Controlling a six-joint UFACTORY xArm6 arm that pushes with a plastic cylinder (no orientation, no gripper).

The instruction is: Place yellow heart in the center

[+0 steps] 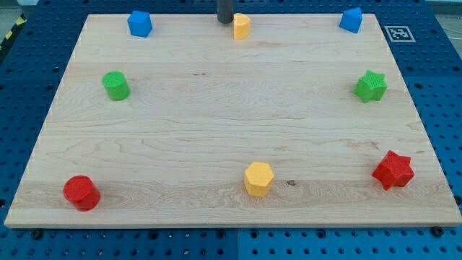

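Note:
A small yellow block (242,26), which I take for the yellow heart, stands at the view's top edge of the wooden board (216,108), a little right of the middle. My tip (225,22) is just to its left, close beside it; I cannot tell whether they touch. A second yellow block, a hexagon (258,178), sits near the view's bottom, middle.
A blue block (139,23) is at the top left and another blue block (351,19) at the top right. A green cylinder (115,85) is at the left, a green star (371,86) at the right. A red cylinder (81,192) is at the bottom left, a red star (393,170) at the bottom right.

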